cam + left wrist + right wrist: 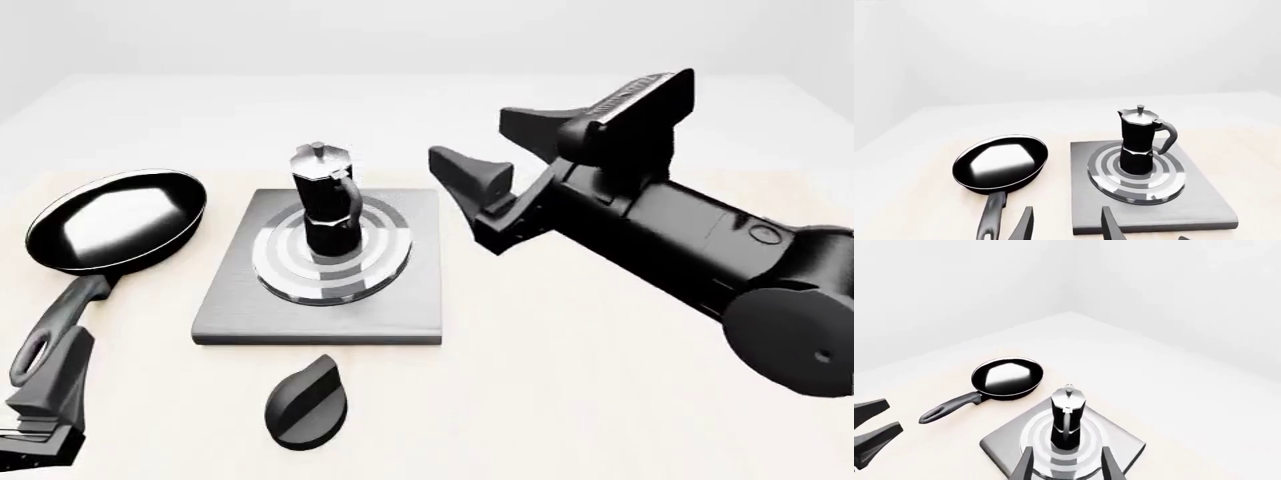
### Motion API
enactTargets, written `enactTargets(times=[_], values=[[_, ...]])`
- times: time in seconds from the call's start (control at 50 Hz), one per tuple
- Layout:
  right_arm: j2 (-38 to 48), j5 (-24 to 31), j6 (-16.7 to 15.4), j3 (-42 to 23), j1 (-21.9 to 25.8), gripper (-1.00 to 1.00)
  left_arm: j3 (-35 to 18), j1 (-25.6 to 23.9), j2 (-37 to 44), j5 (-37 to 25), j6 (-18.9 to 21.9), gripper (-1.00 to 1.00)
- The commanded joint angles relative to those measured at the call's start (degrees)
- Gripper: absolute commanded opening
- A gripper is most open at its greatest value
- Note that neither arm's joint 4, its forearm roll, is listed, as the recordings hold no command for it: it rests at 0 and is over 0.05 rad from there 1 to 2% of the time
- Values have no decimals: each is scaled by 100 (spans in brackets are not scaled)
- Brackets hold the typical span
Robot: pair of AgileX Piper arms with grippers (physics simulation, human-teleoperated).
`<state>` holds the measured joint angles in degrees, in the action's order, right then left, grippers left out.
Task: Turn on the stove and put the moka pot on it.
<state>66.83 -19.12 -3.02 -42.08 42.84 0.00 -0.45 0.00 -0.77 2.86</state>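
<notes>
One half of the job looks finished: the pot (324,200) stands upright on the burner (330,255), near the middle of the rings, with its handle pointing to the right. The stove (400,310) lies flat left of the centre of the table. The other half is harder to judge. The knob (308,400) sits on the table just near of the stove's front edge, apart from it and angled, and nothing in the pictures shows whether it has been turned; the burner shows no glow either way.

The right gripper (487,165) hangs in the air to the right of the pot, clear of it, jaws spread wide and empty. The left gripper (1064,225) is low at the near-left corner of the table, also parted and holding nothing, by the handle of the pan (118,218), which lies left of the stove.

If the knob is unturned, that twist is what remains, and the left arm looks the nearer one to do it.
</notes>
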Motion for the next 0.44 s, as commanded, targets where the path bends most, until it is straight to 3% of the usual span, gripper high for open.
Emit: enactTargets(times=[0.02,0.26,0.32,0.44], values=[[-1466,-254,102,1193,-273,100,0,-66,0,22,-5,100],[-3146,-90,182,2433,-760,100,0,-169,0,29,26,100],[-3659,88,154,2715,-938,100,0,-175,0,19,24,100],[-4804,679,406,3300,-1427,100,0,-240,0,3,31,100]])
